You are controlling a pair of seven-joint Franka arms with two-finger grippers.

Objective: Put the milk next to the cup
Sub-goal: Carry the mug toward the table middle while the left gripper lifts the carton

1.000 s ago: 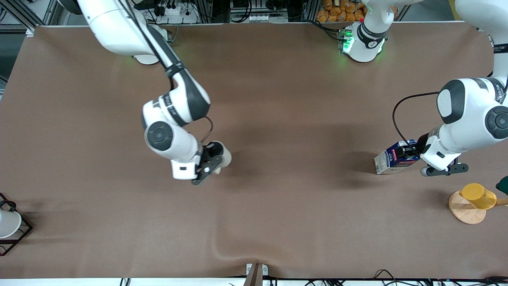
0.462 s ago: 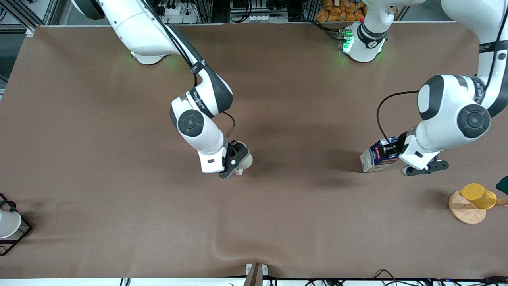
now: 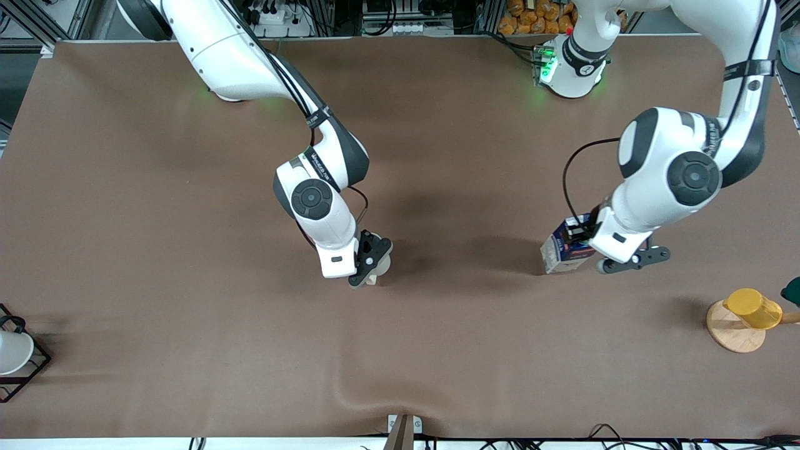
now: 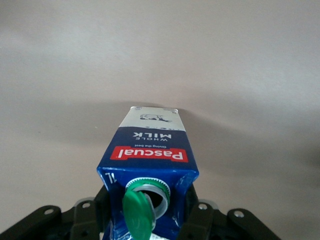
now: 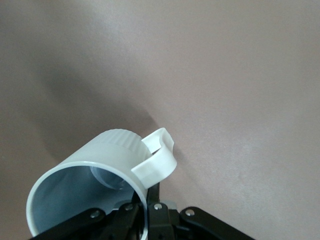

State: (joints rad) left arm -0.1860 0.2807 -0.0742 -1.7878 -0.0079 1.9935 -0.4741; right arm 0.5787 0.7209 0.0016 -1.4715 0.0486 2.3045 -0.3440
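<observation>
My left gripper [image 3: 581, 245] is shut on the milk [image 3: 560, 252], a dark blue and white gable-top carton with a red strip, held over the brown table toward the left arm's end. In the left wrist view the milk [image 4: 148, 165] shows its green cap flipped open, with black fingers [image 4: 196, 220] on both sides. My right gripper [image 3: 373, 262] is shut on the rim of the cup [image 3: 381, 265], an off-white mug, low over the table's middle. In the right wrist view the cup [image 5: 95, 187] shows its grey inside and its handle, with a finger [image 5: 159, 212] pinching the wall.
A yellow cup [image 3: 753, 308] hangs on a wooden mug stand with a round base at the left arm's end, nearer the front camera. A white mug on a black wire frame [image 3: 15, 353] stands at the right arm's end. The brown cloth [image 3: 400, 375] has a ridge near its front edge.
My left gripper has carried the milk toward the table's middle. My right gripper moved the cup toward the middle, then held nearly still and lower.
</observation>
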